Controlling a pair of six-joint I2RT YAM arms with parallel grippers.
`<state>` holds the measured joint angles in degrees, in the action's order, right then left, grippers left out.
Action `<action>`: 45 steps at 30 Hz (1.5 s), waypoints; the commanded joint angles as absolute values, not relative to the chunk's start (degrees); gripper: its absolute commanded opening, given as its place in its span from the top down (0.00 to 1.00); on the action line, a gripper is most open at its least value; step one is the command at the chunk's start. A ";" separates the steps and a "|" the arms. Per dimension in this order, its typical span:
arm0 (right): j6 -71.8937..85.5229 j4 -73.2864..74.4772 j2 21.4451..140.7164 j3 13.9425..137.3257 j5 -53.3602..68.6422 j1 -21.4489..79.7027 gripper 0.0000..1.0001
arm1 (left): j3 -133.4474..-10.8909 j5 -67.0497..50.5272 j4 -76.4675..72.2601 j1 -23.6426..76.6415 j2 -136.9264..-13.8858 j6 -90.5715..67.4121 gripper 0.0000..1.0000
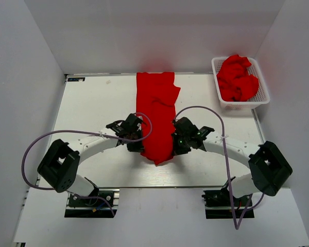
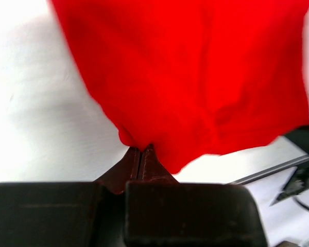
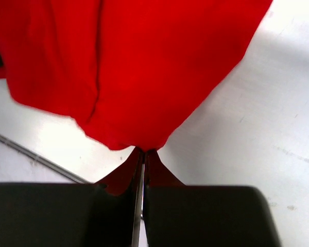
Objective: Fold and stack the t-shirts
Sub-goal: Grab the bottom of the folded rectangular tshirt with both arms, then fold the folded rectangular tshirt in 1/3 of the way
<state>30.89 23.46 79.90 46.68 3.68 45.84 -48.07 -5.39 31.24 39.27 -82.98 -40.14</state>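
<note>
A bright red t-shirt (image 1: 155,113) lies as a long narrow strip down the middle of the white table, its far end at the back edge. Its near end is lifted between my two grippers. My left gripper (image 1: 137,140) is shut on the near left corner of the t-shirt (image 2: 195,77), with cloth pinched at its tips (image 2: 140,149). My right gripper (image 1: 174,143) is shut on the near right corner of the t-shirt (image 3: 144,67), pinched at its tips (image 3: 144,151). More red t-shirts (image 1: 238,78) lie crumpled in a basket.
A white plastic lattice basket (image 1: 261,82) stands at the back right corner of the table. White walls enclose the table on the left, back and right. Purple cables loop above both arms.
</note>
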 commanded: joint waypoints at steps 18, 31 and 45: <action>27.52 24.17 92.55 66.88 1.41 35.07 1.00 | -71.09 -6.86 35.33 27.60 -96.58 -35.08 1.00; 23.73 27.59 100.89 80.68 1.06 29.53 1.00 | -81.64 -6.94 33.57 22.68 -102.12 -30.33 1.00; 20.66 28.91 109.76 90.00 4.83 26.28 1.00 | -89.12 -11.51 30.33 19.87 -110.92 -26.89 1.00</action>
